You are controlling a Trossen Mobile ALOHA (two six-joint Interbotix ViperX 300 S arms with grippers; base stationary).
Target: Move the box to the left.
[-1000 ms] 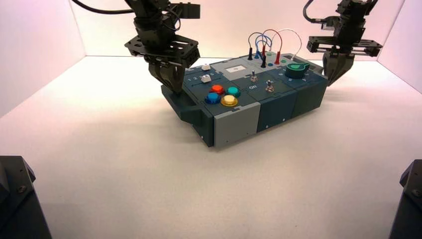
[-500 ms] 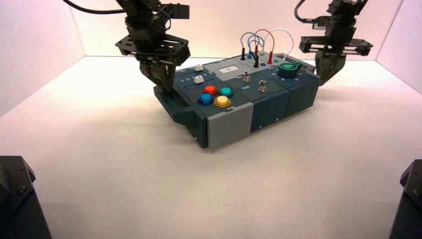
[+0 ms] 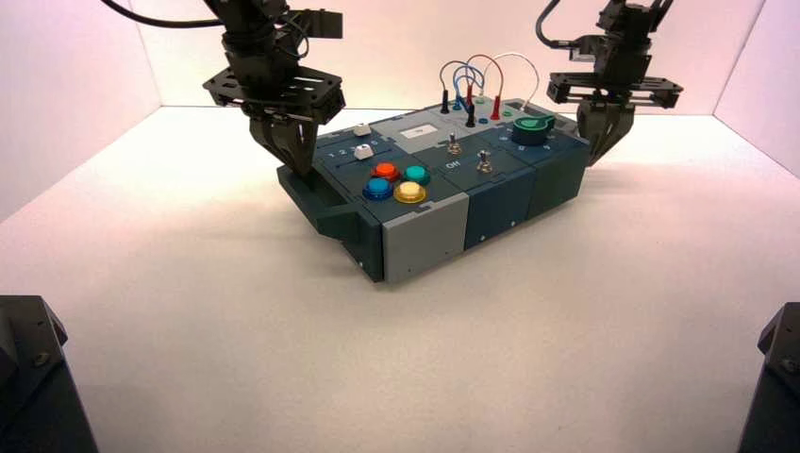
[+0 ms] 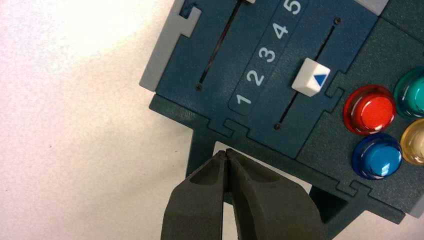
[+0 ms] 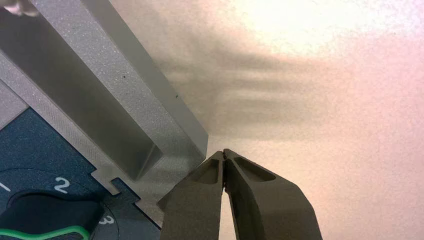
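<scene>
The box lies on the white bench between both claws; the right claw, pinched shut, presses its knob end; the left claw, also shut, sits inside its handle end.

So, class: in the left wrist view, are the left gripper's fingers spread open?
No, the left gripper has its fingertips pressed together beside the box's handle.

White tabletop, box resting directly on it, standing turned

white tabletop | pale walls | 2 dark blocks, near corners
</scene>
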